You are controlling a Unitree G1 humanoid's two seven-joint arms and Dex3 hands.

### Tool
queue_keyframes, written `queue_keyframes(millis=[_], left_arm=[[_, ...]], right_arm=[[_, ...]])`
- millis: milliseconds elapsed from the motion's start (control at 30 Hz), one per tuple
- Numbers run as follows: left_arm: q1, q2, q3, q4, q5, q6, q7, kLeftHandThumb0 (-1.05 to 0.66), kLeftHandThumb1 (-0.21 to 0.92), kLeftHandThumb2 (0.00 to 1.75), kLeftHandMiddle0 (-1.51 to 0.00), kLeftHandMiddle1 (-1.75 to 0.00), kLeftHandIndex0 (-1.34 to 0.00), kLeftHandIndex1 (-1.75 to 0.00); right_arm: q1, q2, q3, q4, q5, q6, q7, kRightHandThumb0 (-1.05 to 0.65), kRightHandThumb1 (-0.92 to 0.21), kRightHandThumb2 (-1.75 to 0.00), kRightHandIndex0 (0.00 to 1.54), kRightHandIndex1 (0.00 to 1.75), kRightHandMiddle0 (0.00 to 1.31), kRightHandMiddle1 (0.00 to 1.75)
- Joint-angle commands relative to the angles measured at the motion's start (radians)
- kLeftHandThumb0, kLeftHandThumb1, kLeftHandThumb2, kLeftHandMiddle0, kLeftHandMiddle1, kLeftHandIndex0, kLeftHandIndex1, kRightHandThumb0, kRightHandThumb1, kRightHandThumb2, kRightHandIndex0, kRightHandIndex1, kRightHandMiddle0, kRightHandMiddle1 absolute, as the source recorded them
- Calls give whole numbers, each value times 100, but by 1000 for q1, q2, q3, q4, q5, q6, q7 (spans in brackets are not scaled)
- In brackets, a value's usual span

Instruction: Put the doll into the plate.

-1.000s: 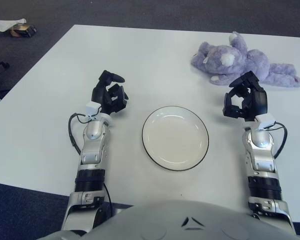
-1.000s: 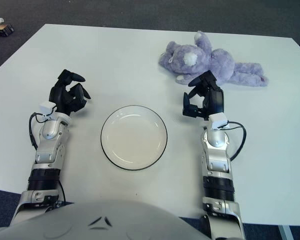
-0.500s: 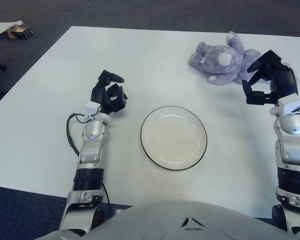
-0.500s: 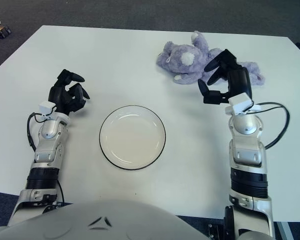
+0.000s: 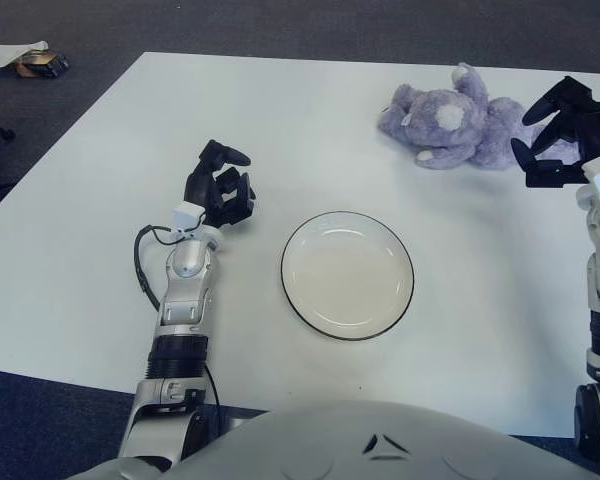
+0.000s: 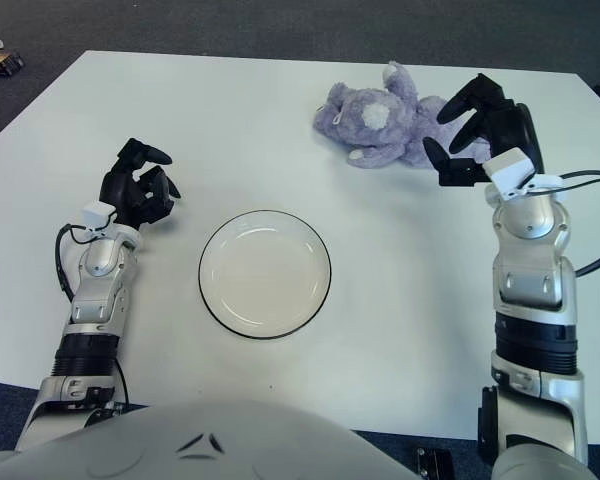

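A purple plush doll (image 6: 395, 127) lies on its side at the far right of the white table (image 6: 250, 110). My right hand (image 6: 483, 133) hovers over the doll's rear half with its fingers curled, holding nothing, and hides the legs. The white plate (image 6: 265, 273) with a dark rim sits empty at the table's centre. To the left of the plate my left hand (image 6: 138, 195) shows with its fingers relaxed and empty.
Small objects (image 5: 30, 58) lie on the dark floor beyond the table's far left corner. The table's near edge runs just in front of my torso.
My right hand has travelled from beside the plate up and to the right, and now stands over the doll's rear half. The left hand and the plate have stayed in place.
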Motion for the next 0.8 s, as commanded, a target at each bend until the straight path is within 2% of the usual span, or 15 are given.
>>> queue_keyframes(millis=[0,200,400,533,767], left_arm=[[32,-5,-4,38,5,-16,4,-40,59,97,-84,-175,-40,-175],[33,-5,-6,37,16,-11,13,-40,59,97,-83,-175,-40,-175],[37,-3,-7,34,20,-6,13,-40,59,97,-84,-175,-40,-175],[38,-2,-7,33,25,-4,16,-40,59,97,-85,-175,-40,-175],[44,-2,-9,32,28,1,11,-40,59,97,-85,-175,-40,-175]], right_arm=[[-56,-39,-11,87,19,-21,23,-1,-34,-126,63,167,38,171],[-97,-78,-4,185,27,-75,47,-1,-36,-123,63,161,37,174],[-126,-111,10,268,15,-138,62,-1,-44,-110,60,152,35,175],[-159,-130,23,271,5,-130,75,-1,-50,-101,57,146,34,175],[-171,-142,38,278,-28,-145,46,-1,-56,-93,55,151,28,170]])
